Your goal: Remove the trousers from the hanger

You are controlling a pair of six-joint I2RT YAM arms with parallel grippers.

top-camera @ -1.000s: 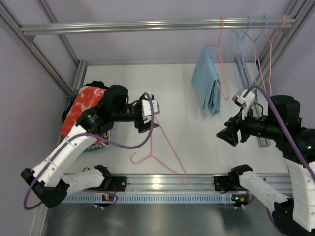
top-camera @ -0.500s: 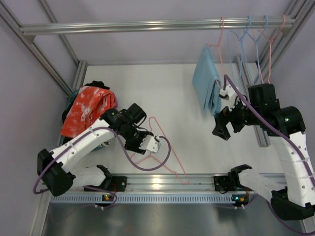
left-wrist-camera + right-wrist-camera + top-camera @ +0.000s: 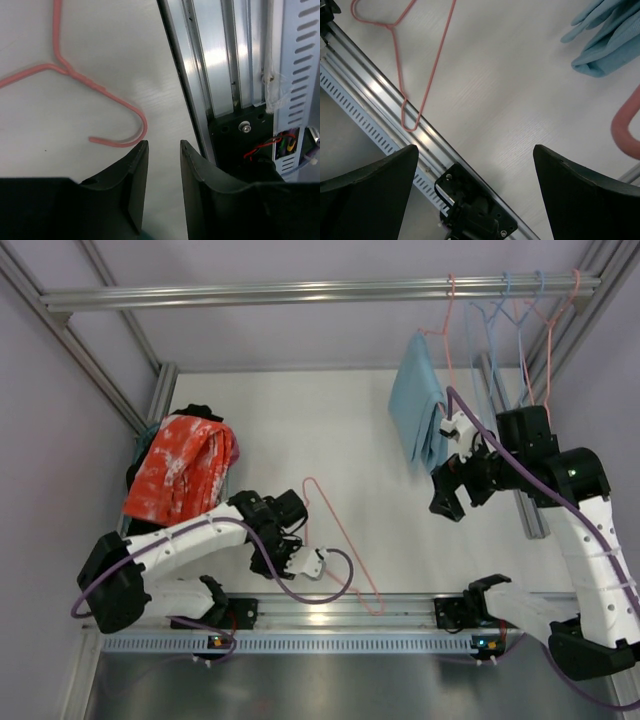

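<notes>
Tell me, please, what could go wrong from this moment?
1. The purple cable loops over the pink hanger on the table; moving the left gripper may drag the hanger.
2. The right gripper is open beside the hanging blue cloth; pulling it may tangle the neighbouring empty hangers.

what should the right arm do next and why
Probably ease the open, empty right gripper toward the blue trousers and close on their lower edge. They hang draped over the pink hanger on the rail, close beside that gripper.
</notes>
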